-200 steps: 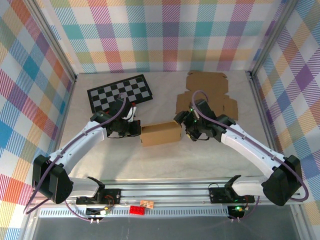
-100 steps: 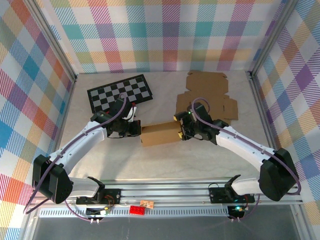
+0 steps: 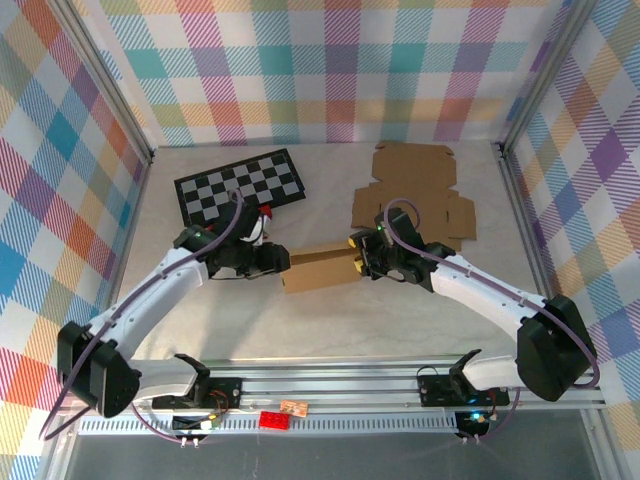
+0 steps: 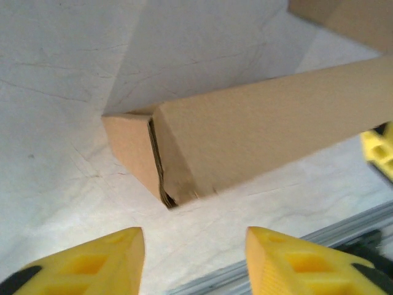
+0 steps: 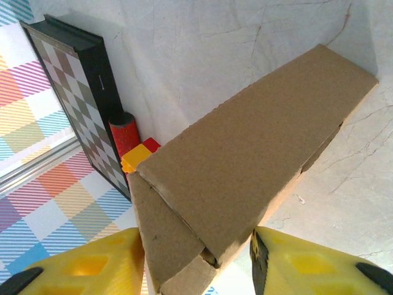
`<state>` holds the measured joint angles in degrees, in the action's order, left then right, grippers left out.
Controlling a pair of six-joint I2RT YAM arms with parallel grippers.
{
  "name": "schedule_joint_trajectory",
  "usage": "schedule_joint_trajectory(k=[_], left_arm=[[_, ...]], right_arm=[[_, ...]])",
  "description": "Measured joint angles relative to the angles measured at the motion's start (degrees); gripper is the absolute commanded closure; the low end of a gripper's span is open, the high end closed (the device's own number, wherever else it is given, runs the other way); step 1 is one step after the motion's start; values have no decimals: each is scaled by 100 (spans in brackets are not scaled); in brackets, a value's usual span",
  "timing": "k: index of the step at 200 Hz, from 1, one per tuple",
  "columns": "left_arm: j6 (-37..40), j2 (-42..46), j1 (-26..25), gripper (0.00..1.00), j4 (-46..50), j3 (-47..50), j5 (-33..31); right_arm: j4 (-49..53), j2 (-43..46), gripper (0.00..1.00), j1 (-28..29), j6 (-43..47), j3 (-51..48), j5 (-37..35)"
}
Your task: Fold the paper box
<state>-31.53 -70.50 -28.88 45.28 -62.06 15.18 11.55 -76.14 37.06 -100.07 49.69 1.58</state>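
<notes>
The folded brown paper box (image 3: 320,268) lies across the middle of the table, a long closed carton. My right gripper (image 3: 357,258) is shut on its right end. In the right wrist view the box (image 5: 245,160) fills the gap between the yellow fingers (image 5: 86,267), and its end flaps show a small open seam at my gripper (image 5: 196,264). My left gripper (image 3: 278,262) is open just off the left end. From the left wrist, the box (image 4: 264,123) lies ahead of the gripper (image 4: 193,258), and nothing sits between its fingertips.
A black-framed checkerboard (image 3: 240,185) lies at the back left, with a red cylinder (image 5: 124,132) beside it. A flat unfolded cardboard blank (image 3: 412,190) lies at the back right. The metal rail (image 3: 330,385) runs along the near edge.
My right gripper has moved left onto the box's right end and closed on it. The box has not turned, and the left arm has shifted a little toward its left end.
</notes>
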Motion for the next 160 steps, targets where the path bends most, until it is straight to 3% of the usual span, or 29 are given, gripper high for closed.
schedule_joint_trajectory(k=[33, 80, 160], left_arm=[[-1095, 505, 380, 45, -70, -2, 101], [-2457, 350, 765, 47, -741, 413, 407], [-3014, 166, 765, 54, -1443, 1075, 780]], right_arm=[[0, 0, 54, 0, 0, 0, 0], [2, 0, 54, 0, 0, 0, 2], [2, -7, 55, 0, 2, 0, 22]])
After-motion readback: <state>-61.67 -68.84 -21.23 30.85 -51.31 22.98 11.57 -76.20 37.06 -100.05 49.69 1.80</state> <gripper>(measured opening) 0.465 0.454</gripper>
